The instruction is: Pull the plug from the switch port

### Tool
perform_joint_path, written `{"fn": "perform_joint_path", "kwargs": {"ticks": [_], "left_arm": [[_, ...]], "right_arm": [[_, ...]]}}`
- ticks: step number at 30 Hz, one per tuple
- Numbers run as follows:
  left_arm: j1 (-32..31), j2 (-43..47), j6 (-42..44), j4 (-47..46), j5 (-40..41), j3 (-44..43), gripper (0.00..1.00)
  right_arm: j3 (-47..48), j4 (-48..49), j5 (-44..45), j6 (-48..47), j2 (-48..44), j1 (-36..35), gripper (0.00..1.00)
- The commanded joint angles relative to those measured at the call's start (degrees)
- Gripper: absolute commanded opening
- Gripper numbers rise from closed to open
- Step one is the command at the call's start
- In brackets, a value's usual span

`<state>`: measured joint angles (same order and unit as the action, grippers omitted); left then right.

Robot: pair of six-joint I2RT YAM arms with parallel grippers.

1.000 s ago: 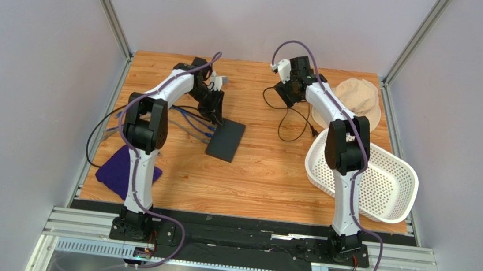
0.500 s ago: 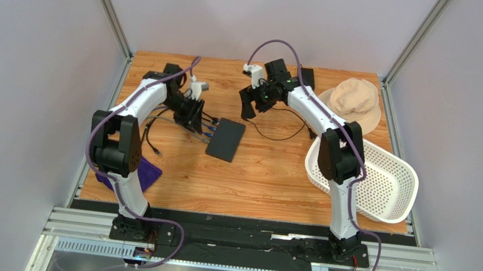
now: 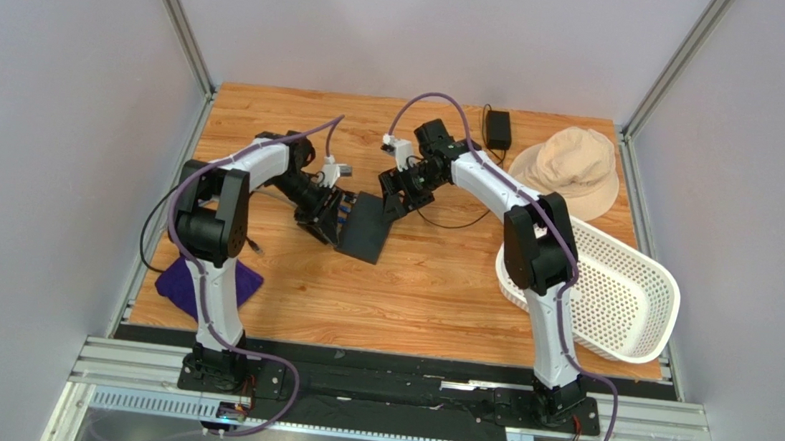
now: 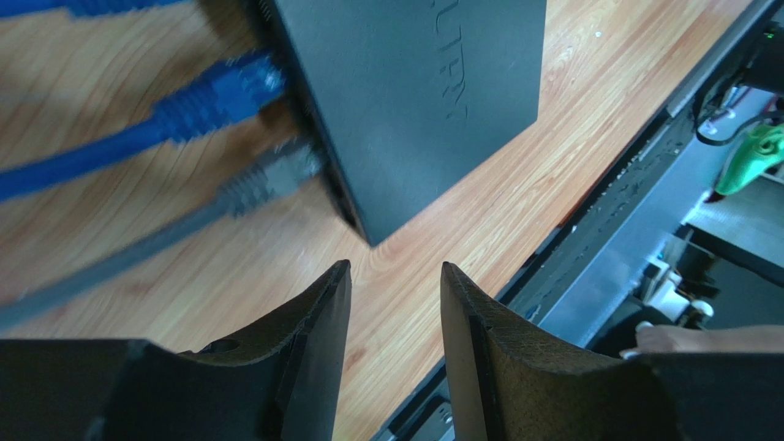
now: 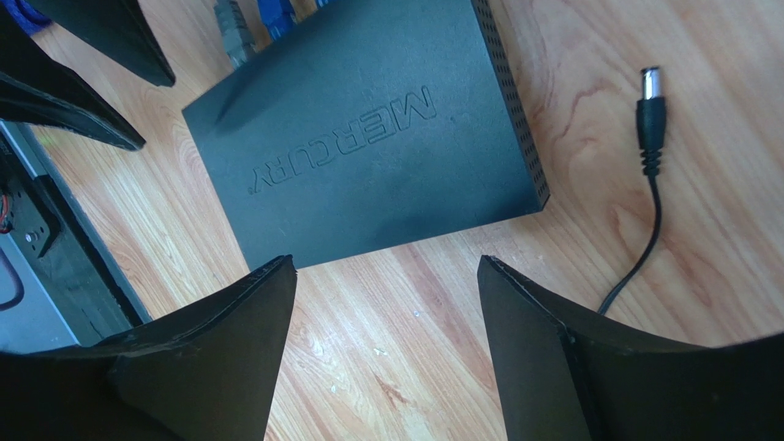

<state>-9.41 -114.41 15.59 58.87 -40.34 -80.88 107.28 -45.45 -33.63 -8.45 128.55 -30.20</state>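
Left tool (image 4: pixel 396 268), spread, sits just off the switch (image 4: pixel 414 92); right tool (image 5: pixel 386 263), spread, hovers by its far end.

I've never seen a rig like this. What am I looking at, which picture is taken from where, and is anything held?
Two white robot arms are bolted to the near edge of a wooden table. One picture looks down from above; the other two come from a camera on each wrist, its own black fingers showing. On the table lie a flat black switch with blue cables and a grey plug in its sockets, a loose round power plug, a tan hat, a white basket, a purple cloth and a small adapter. The left end effector and right end effector hover open by the switch, holding nothing.
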Motion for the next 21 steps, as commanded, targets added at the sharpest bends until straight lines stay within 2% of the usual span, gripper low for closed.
{"fn": "perform_joint_path", "kwargs": {"ticks": [1, 3, 8, 12, 15, 21], "left_arm": [[-2.5, -3.9, -0.3, 0.0, -5.0, -3.7, 0.50], [-3.8, -6.2, -0.2, 1.2, -5.9, -4.5, 0.50], [-6.8, -9.0, -1.3, 1.2, -8.1, -8.8, 0.49], [-10.6, -13.0, -0.4, 3.5, -9.0, -18.7, 0.49], [-11.1, -15.3, 1.4, 7.0, -11.1, -23.4, 0.49], [-9.7, -14.4, 5.8, 13.8, -12.0, -25.9, 0.49]], "right_arm": [[1.6, -1.2, -1.3, -0.4, 1.3, 0.0, 0.77], [1.1, 0.0, 1.4, 1.0, 1.1, 0.1, 0.79], [0.3, 0.9, 0.8, 2.0, 0.0, 2.3, 0.79], [-1.2, 0.9, 0.9, 1.3, -1.1, 4.7, 0.79], [-1.7, 0.6, 1.3, 1.0, -1.8, 6.5, 0.79], [-0.8, 0.1, 0.8, -1.7, -3.6, 7.9, 0.78]]}}
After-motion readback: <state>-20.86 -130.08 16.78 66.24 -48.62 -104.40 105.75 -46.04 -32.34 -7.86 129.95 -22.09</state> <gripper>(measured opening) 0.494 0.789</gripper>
